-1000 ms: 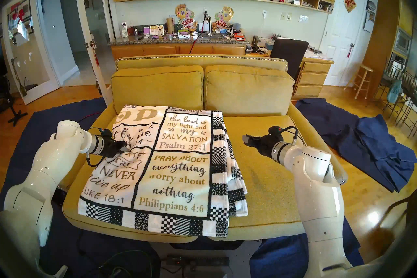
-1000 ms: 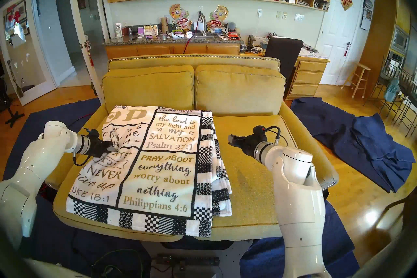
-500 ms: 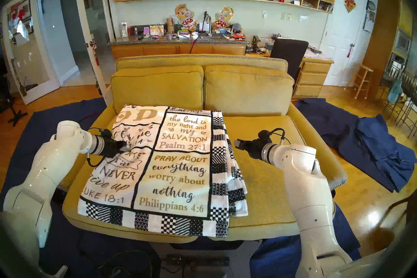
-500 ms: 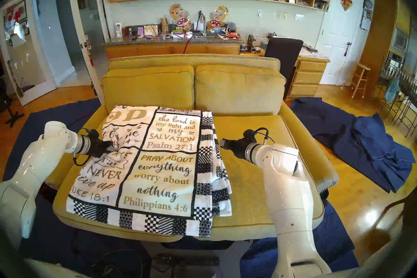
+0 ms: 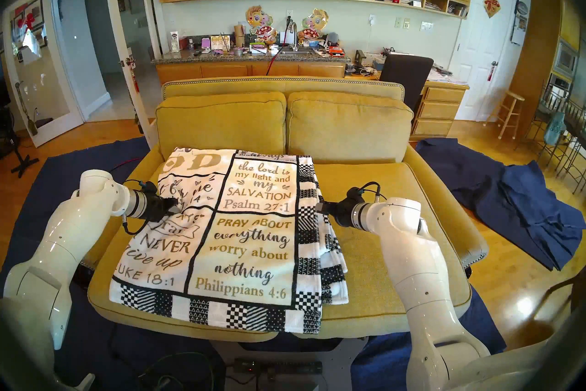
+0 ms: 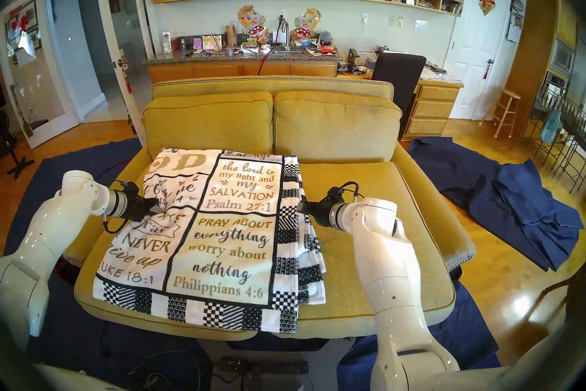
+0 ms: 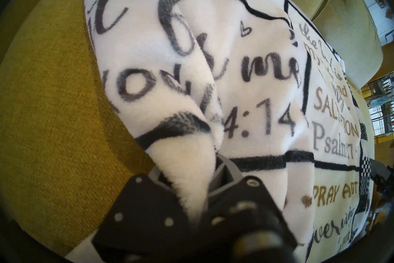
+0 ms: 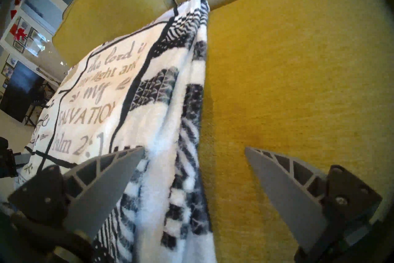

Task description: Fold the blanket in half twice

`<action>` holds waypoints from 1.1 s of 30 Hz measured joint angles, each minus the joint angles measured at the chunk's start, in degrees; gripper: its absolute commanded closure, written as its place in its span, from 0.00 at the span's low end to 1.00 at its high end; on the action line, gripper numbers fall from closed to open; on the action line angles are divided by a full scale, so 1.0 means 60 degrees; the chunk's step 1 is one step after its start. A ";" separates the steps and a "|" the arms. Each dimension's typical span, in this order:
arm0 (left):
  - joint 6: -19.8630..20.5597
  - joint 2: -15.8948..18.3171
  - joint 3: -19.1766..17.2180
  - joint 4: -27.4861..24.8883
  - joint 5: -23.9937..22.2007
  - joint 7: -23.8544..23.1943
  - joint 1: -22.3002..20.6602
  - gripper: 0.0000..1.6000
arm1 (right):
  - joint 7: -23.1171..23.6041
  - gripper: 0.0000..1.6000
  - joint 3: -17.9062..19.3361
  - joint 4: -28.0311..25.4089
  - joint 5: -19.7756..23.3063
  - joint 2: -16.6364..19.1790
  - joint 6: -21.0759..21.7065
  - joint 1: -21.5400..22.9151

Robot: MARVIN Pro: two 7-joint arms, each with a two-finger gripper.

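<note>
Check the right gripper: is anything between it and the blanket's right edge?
Nothing visible. The right gripper is open at the blanket's checkered right edge, one finger over the fabric, the other over bare sofa cushion.

The two head cameras are looking down and forward from above the robot's base, taking in the whole yellow sofa (image 5: 348,133), both arms and the kitchen behind, almost identically. The left wrist camera is sitting very close over the blanket (image 7: 234,64), facing across it toward the right arm. The right wrist camera is hovering low at the blanket's checkered edge, facing the sofa back. All four are sharing the blanket.
</note>
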 measured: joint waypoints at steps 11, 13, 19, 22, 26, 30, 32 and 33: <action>-0.0004 0.0189 0.0214 -0.0283 -0.0940 0.0729 0.0099 1.00 | 0.0599 0.00 -0.0516 0.0298 0.0027 0.0303 0.0253 0.0481; -0.0005 0.0236 0.0280 -0.0340 -0.1157 0.0893 0.0109 1.00 | 0.0678 0.00 -0.0518 0.0331 0.0044 0.0365 0.0251 0.0515; -0.0011 0.0395 0.0538 -0.0507 -0.1843 0.1405 0.0122 1.00 | 0.0846 0.00 -0.0521 0.0500 0.0065 0.0513 0.0241 0.0576; -0.0014 0.0493 0.0696 -0.0602 -0.2265 0.1710 0.0122 1.00 | 0.0904 0.00 -0.0575 0.0703 0.0065 0.0560 0.0232 0.0629; -0.0016 0.0604 0.0867 -0.0701 -0.2733 0.2052 0.0119 1.00 | 0.0963 0.00 -0.0682 0.1011 0.0063 0.0587 0.0188 0.0734; -0.0018 0.0732 0.1051 -0.0812 -0.3267 0.2433 0.0108 1.00 | 0.1029 0.00 -0.0825 0.1336 0.0047 0.0606 0.0089 0.0913; -0.0020 0.0803 0.1156 -0.0873 -0.3559 0.2648 0.0099 1.00 | 0.1071 0.00 -0.0909 0.1485 0.0039 0.0608 0.0031 0.1011; -0.0021 0.0826 0.1189 -0.0892 -0.3658 0.2714 0.0095 1.00 | 0.1089 0.00 -0.0938 0.1530 0.0037 0.0609 0.0011 0.1042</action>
